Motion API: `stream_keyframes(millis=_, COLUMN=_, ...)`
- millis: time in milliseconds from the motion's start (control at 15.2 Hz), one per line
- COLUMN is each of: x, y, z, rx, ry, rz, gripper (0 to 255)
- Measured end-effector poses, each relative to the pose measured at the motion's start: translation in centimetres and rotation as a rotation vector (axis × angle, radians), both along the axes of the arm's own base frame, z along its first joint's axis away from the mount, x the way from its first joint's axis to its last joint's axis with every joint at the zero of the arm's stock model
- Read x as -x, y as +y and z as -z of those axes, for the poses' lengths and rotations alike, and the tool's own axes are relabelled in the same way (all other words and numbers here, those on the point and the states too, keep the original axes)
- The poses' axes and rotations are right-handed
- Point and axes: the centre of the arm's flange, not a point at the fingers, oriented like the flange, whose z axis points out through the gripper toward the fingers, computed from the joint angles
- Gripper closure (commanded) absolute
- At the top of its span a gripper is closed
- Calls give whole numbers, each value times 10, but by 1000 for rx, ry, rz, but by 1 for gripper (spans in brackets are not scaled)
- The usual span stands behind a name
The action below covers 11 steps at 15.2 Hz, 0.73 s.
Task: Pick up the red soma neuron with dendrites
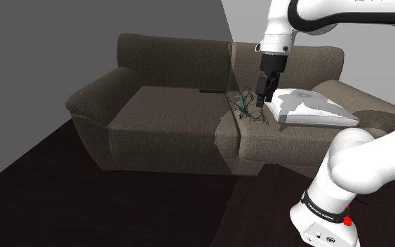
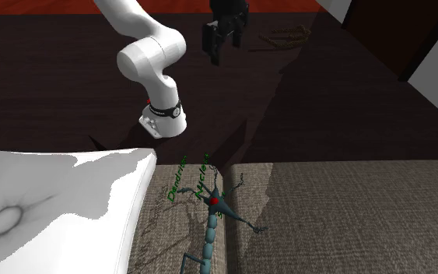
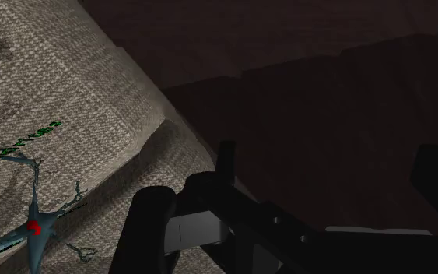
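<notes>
A home's living room is showing here: a brown fabric sofa is standing on a dark floor against grey walls.

Shoulder camera: behind my stand, facing the sofa. Second: close, beyond my gripper, facing back at me. Wrist: rides it. All catch the neuron.

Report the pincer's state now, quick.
Pincer: open, holding nothing. The neuron model lies untouched on the sofa.
</notes>
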Motion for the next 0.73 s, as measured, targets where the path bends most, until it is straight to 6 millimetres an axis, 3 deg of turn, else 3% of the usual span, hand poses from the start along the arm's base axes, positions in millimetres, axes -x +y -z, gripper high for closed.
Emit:
stream_keyframes(millis=198, x=-10, y=-5, z=4, rx=10, ry=-2, rz=36, gripper=0)
stream_keyframes(millis=726, x=-83, y=-52, z=46, rx=70, ry=-15, rz=267, gripper=0)
